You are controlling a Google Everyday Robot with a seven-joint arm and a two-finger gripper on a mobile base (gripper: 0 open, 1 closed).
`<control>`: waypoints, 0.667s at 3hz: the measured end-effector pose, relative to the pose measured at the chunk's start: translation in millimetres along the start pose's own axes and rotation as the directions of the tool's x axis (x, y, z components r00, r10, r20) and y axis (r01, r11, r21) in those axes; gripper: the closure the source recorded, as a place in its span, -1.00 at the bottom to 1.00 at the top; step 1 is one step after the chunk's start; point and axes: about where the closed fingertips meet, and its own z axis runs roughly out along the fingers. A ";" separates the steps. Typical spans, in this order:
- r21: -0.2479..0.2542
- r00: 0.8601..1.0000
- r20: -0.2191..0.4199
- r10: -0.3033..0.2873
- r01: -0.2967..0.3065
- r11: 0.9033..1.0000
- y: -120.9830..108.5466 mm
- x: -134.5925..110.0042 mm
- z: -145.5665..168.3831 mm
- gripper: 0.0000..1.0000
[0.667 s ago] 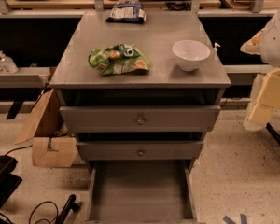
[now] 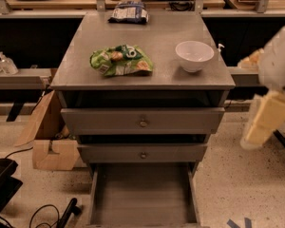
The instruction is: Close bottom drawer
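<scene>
The grey metal cabinet (image 2: 142, 32) has three drawers. Its bottom drawer (image 2: 142, 194) is pulled far out toward the camera. The long flat tray lies open and looks empty, and its front panel is cut off by the lower edge of the view. The middle drawer front (image 2: 142, 153) and the top drawer front (image 2: 142, 121) each stick out a little. My gripper (image 2: 257, 131) hangs at the right of the cabinet, about level with the cabinet top and the top drawer front. It is clear of the cabinet and touches nothing.
On the cabinet top lie a green snack bag (image 2: 121, 60), a white bowl (image 2: 194, 55) and a dark bag (image 2: 128, 12). A cardboard box (image 2: 52, 148) stands on the floor at the left. Black cables (image 2: 47, 215) and a dark object (image 2: 2, 179) lie at the lower left.
My gripper has dropped lower and slightly left beside the cabinet. The drawers and the things on top have not moved.
</scene>
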 end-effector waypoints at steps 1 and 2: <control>-0.037 0.996 0.069 0.056 -0.053 0.998 31.7 44.6 63.7 -1.00; -0.074 0.989 0.125 0.082 -0.073 0.995 65.7 88.1 141.7 -1.00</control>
